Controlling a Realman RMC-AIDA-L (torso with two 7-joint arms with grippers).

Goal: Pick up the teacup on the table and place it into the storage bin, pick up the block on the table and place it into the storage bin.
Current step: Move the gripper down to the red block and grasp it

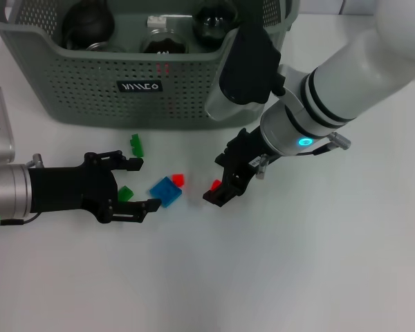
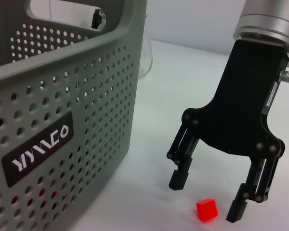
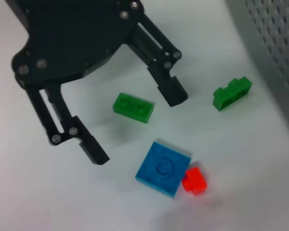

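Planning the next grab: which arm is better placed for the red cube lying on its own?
Right. The right gripper hangs open over the red cube, a finger either side. The left gripper, open, sits just short of the blue plate beside a green block.

Left hand (image 1: 140, 185) open around a green block (image 1: 125, 194) on the surface (image 1: 297, 263). Right hand (image 1: 220, 185) low, straddling a red block (image 1: 216, 185). Storage bin (image 1: 90, 90) behind.

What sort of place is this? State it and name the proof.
Probably a robot test bench: a plain white table, a grey-green storage bin of dark round items, loose toy bricks like the blue block, and open left pincer and right pincer over them.
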